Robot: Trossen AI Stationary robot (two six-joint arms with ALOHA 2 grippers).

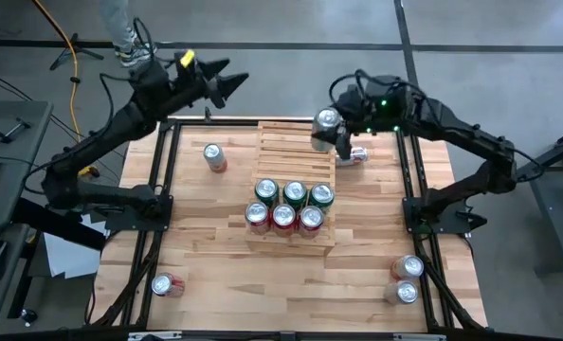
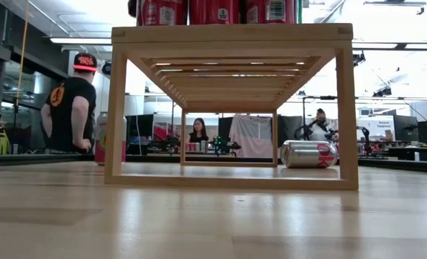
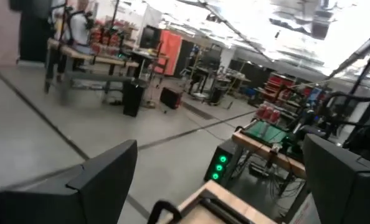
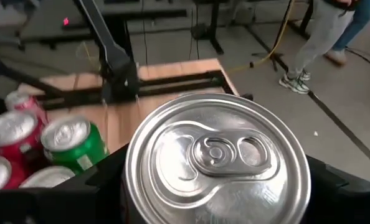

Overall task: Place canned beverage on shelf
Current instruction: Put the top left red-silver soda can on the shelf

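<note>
Can (upright) clamped between right fingers above shelf.

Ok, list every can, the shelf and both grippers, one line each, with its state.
Right gripper: shut on a can.
Held can: upright, sealed.
Left gripper: open, empty, raised.
Shelf: six upright cans at front.
Can right of shelf: lying.
Can left of shelf: upright.
</note>
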